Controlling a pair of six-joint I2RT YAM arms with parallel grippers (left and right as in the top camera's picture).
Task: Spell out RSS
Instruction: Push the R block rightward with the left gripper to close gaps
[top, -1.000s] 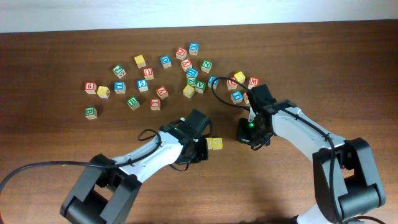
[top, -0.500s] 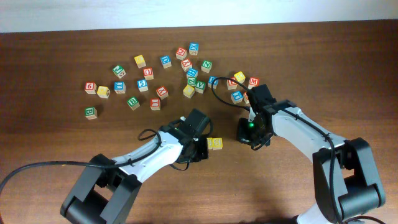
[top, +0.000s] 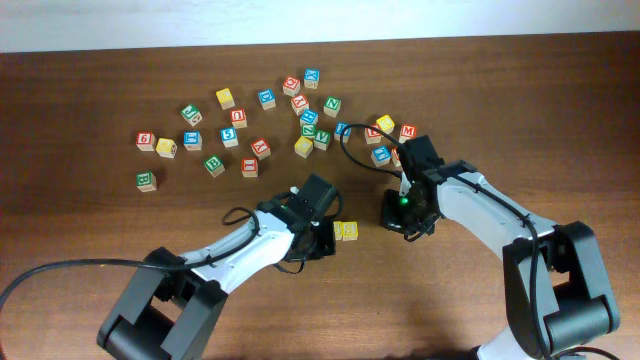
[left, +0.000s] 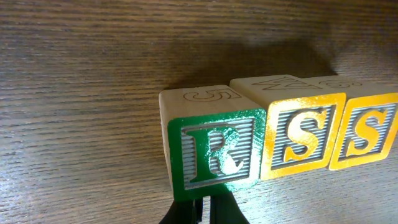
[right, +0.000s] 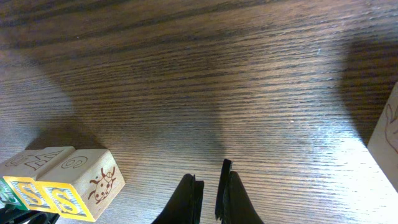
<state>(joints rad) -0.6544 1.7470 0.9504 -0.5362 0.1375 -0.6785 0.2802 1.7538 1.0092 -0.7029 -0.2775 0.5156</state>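
In the left wrist view a green R block (left: 214, 152) stands in a row with two yellow S blocks (left: 303, 135) (left: 368, 129), touching side by side and reading R S S. My left gripper (left: 204, 208) is shut and empty, its tips right at the R block's lower front edge. In the overhead view the S blocks (top: 346, 231) show beside the left gripper (top: 322, 240), which hides the R block. My right gripper (top: 400, 222) is to the right of the row, shut and empty (right: 210, 186); the row's end block, with a ladybug on its side (right: 87, 180), lies to its left.
Many loose letter blocks lie scattered across the back of the table (top: 250, 120), the nearest cluster just behind the right arm (top: 385, 140). One pale block edge (right: 387, 127) shows at the right of the right wrist view. The wooden table (top: 450, 300) has bare wood at the front.
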